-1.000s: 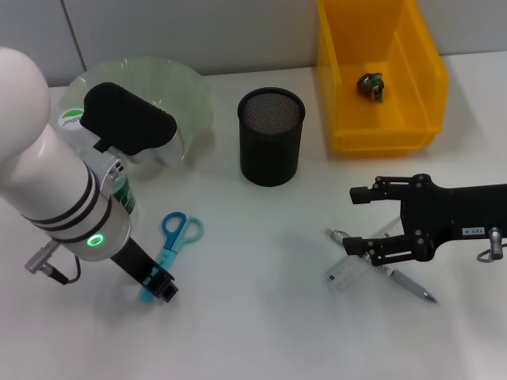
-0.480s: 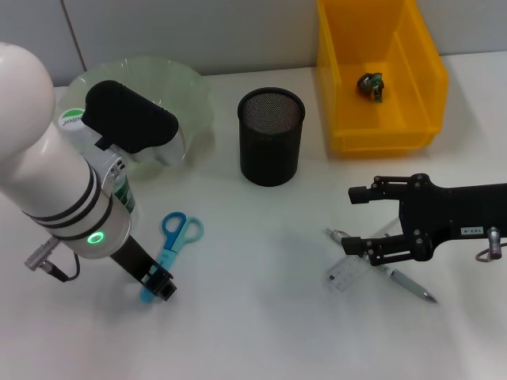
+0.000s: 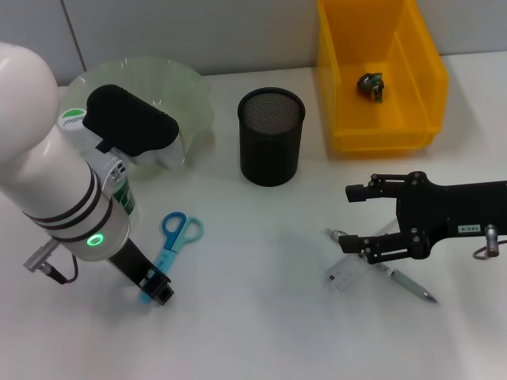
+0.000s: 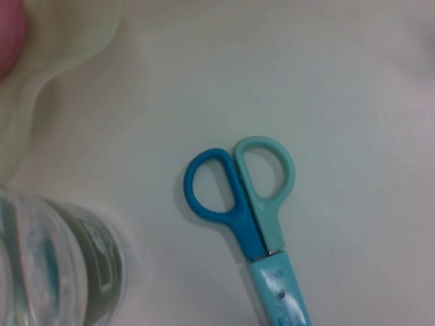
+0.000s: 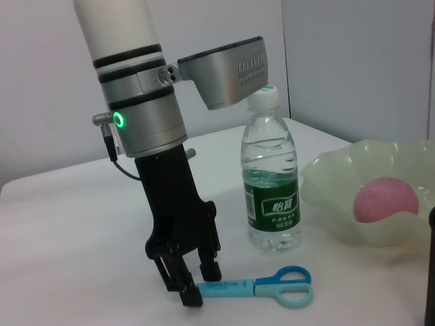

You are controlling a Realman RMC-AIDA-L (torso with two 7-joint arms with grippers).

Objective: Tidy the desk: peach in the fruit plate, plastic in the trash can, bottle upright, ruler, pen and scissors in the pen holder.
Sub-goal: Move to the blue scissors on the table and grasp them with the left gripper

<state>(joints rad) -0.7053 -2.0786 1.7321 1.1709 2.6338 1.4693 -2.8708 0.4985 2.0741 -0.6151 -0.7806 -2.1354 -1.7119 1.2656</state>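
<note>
While my left gripper point(image 5: 192, 288) is closing around the blade end of the scissors point(image 3: 172, 241) beside the upright bottle point(image 5: 272, 183), my right gripper point(image 3: 352, 215) (fingers spread) sits over the pen point(image 3: 402, 280), far from it.

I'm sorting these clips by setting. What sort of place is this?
Most likely a desk set up as a test bench in a lab or office: a white tabletop against a plain wall, holding desk things such as a mesh pen holder, scissors and a pen, plus a yellow bin.
</note>
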